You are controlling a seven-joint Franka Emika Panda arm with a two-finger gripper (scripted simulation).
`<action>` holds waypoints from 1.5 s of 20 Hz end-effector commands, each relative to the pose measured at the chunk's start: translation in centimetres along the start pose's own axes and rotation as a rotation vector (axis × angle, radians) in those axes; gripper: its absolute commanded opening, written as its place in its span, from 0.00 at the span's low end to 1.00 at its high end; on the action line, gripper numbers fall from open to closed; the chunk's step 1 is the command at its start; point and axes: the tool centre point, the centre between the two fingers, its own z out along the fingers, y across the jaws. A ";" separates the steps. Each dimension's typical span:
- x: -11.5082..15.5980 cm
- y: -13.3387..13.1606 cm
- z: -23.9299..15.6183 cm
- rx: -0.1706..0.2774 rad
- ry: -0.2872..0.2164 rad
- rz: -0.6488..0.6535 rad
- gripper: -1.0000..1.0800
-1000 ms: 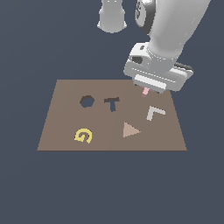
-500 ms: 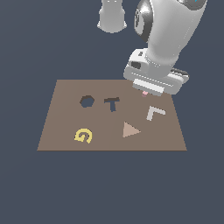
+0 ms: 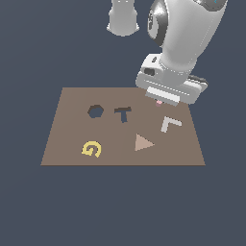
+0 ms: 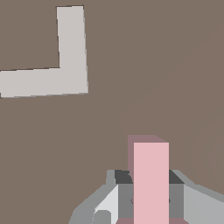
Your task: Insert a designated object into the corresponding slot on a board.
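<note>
Pink T-block (image 4: 151, 181), clamped in gripper (image 4: 151, 197), still sits on board (image 3: 67, 144); slot (image 3: 123, 113) lies toward nine o'clock.

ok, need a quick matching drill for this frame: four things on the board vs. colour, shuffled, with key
Things:
1. G piece
2. L piece
3. triangle piece
4. T-shaped slot

Colours:
A. dark
B. grey-white
C. yellow
D. tan-pink

Pairs: 1-C, 2-B, 3-D, 4-A
</note>
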 end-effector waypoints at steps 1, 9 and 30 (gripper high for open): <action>0.0 0.0 0.0 0.000 0.000 0.000 0.00; 0.1 0.1 -0.4 0.000 0.000 -0.004 0.00; 5.1 6.1 -0.7 0.000 0.000 -0.280 0.00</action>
